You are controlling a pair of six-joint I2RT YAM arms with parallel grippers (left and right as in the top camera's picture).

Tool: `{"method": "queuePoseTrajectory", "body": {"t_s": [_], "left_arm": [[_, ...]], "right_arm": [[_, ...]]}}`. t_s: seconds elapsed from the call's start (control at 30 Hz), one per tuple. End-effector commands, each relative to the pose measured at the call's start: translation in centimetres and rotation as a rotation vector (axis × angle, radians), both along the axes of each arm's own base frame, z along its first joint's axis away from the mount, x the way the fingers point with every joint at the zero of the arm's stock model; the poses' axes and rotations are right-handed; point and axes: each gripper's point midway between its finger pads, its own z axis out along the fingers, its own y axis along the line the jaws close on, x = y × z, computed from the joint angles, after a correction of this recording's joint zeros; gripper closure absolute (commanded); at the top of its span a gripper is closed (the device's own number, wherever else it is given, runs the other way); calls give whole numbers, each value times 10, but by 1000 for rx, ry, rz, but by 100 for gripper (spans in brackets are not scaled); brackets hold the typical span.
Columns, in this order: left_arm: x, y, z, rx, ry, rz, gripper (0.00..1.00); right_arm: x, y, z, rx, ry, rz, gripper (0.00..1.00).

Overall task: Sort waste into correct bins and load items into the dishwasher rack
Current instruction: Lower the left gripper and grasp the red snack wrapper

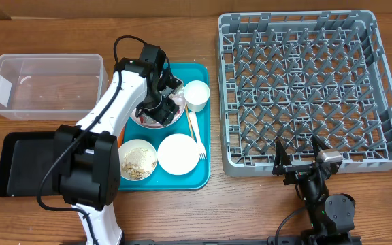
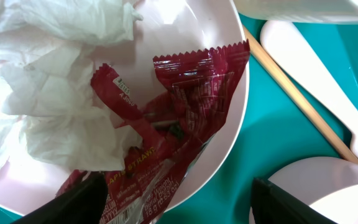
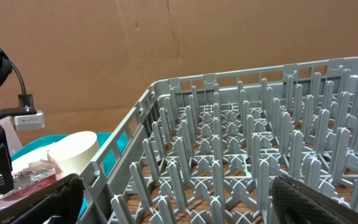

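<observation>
The left tool (image 2: 178, 186) hangs low over the plate (image 2: 229, 37), jaws apart on either side of the wrappers (image 2: 188, 106). These are glossy red foil with zigzag-cut ends and white print, creased and heaped toward the plate's 5 o'clock. Crumpled white napkins (image 2: 55, 93) fill its 9 o'clock side. The plate sits at 12 o'clock on the teal tray (image 1: 175, 182), and a stick (image 2: 297, 99) and fork (image 2: 316, 68) lie on the tray at the plate's 3 o'clock. On the tabletop, the tub (image 1: 46, 85) lies at the tray's 10 o'clock, the black tray (image 1: 26, 163) at 8 and the rack (image 1: 312, 88) at 3. The right tool (image 1: 297, 162) sits at the rack's 6 o'clock edge, jaws spread wide.
</observation>
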Motion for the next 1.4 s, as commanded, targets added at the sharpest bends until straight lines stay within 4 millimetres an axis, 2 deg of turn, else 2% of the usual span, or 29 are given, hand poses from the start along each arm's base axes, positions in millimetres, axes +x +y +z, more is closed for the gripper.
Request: {"method": "queuePoseTrajectory", "body": {"t_s": [0.0, 0.13, 0.23, 0.43, 0.8, 0.87, 1.13, 1.23, 1.27, 1.3, 1.37], "left_arm": [[-7, 4, -12, 15, 31, -5, 24], [-11, 5, -18, 22, 43, -5, 23], [-11, 8, -18, 37, 41, -4, 28], [-9, 7, -18, 34, 33, -4, 52], [-4, 6, -18, 28, 10, -4, 52], [-2, 6, -18, 27, 4, -4, 56], [0, 5, -17, 24, -7, -4, 57], [0, 5, -18, 24, -6, -4, 68], [0, 5, -18, 24, -6, -5, 76], [0, 5, -17, 24, -7, -5, 80], [0, 5, -17, 24, -6, -8, 79]], "right_arm": [[0, 0, -1, -2, -6, 2, 0], [0, 0, -1, -2, -6, 2, 0], [0, 0, -1, -2, -6, 2, 0], [0, 0, -1, -2, -6, 2, 0], [0, 0, -1, -2, -6, 2, 0], [0, 0, -1, -2, -6, 2, 0], [0, 0, -1, -2, -6, 2, 0], [0, 0, -1, -2, -6, 2, 0], [0, 0, -1, -2, -6, 2, 0], [0, 0, -1, -2, -6, 2, 0], [0, 0, -1, -2, -6, 2, 0]]}}
